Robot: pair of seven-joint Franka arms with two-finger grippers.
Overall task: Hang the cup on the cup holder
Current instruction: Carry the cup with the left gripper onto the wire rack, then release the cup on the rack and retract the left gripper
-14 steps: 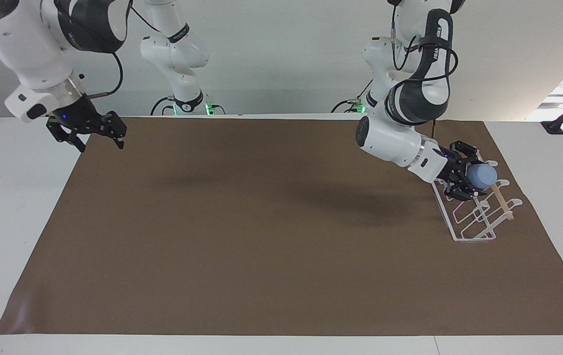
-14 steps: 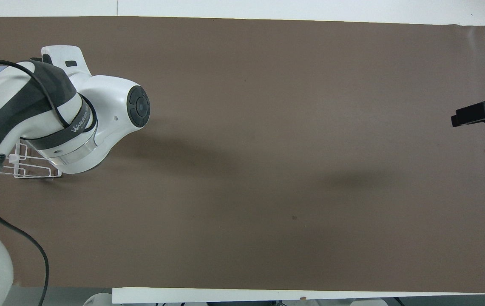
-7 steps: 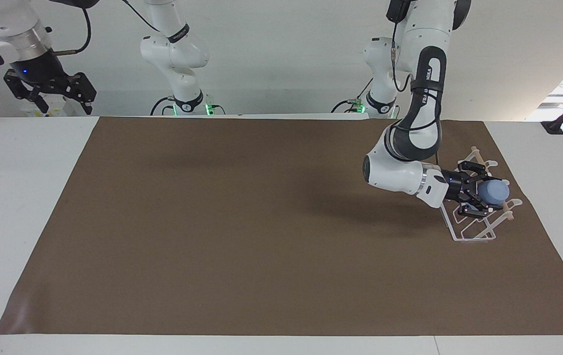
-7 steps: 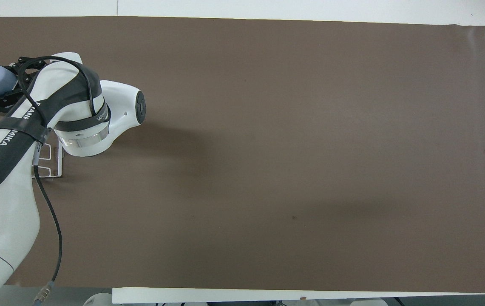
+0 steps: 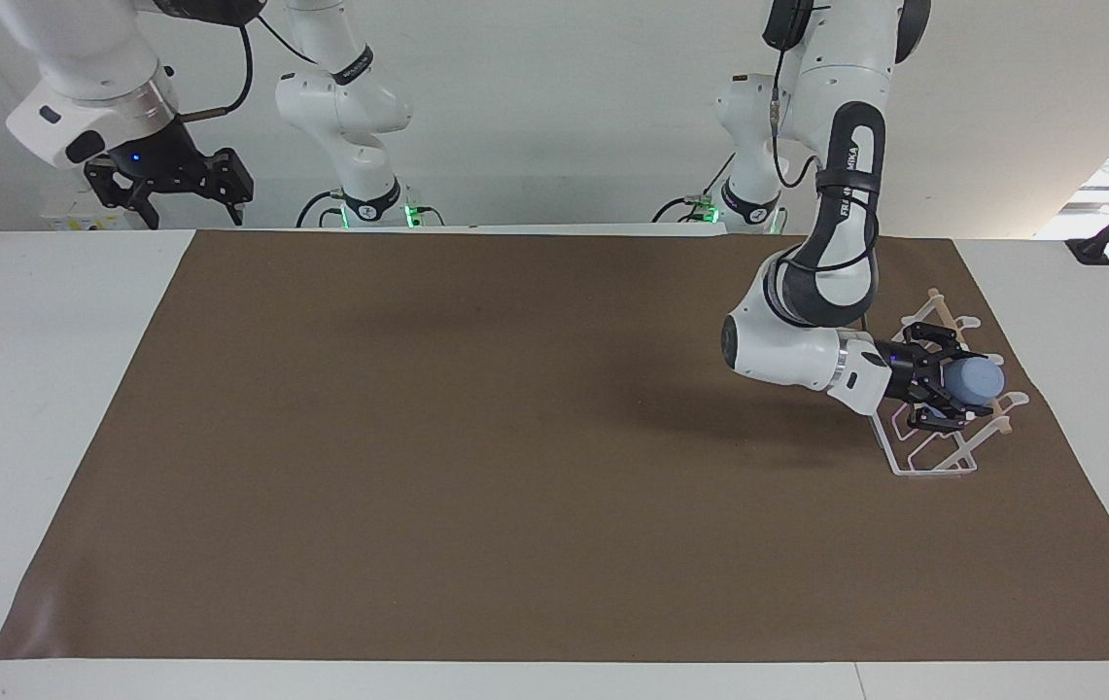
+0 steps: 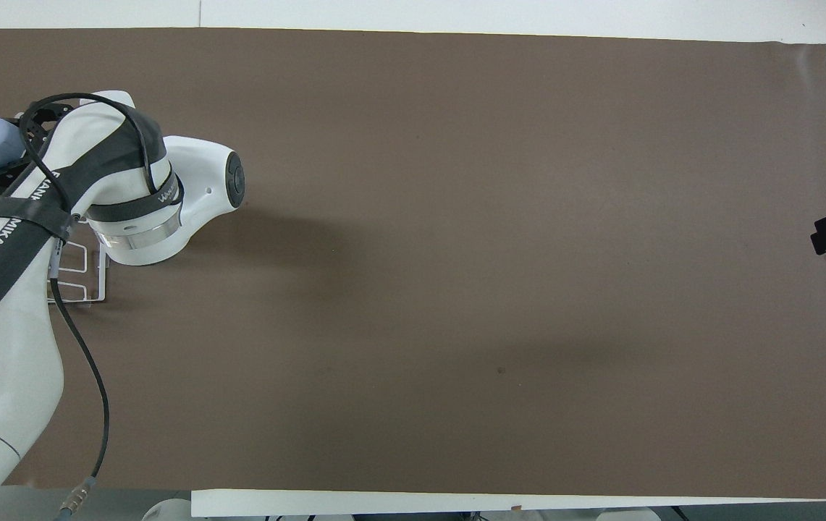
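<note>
Since a second ago, the left gripper (image 5: 951,391) has lowered onto the white wire cup holder (image 5: 933,462), pinching the light-blue cup (image 5: 978,380). Right gripper (image 5: 187,190) waits raised, fingers spread, off the brown mat (image 5: 476,447).

Left pincer (image 5: 953,391) carried cup (image 5: 976,380) lower over cup holder (image 5: 938,457); right pincer (image 5: 187,191) rose off mat (image 5: 515,437).
</note>
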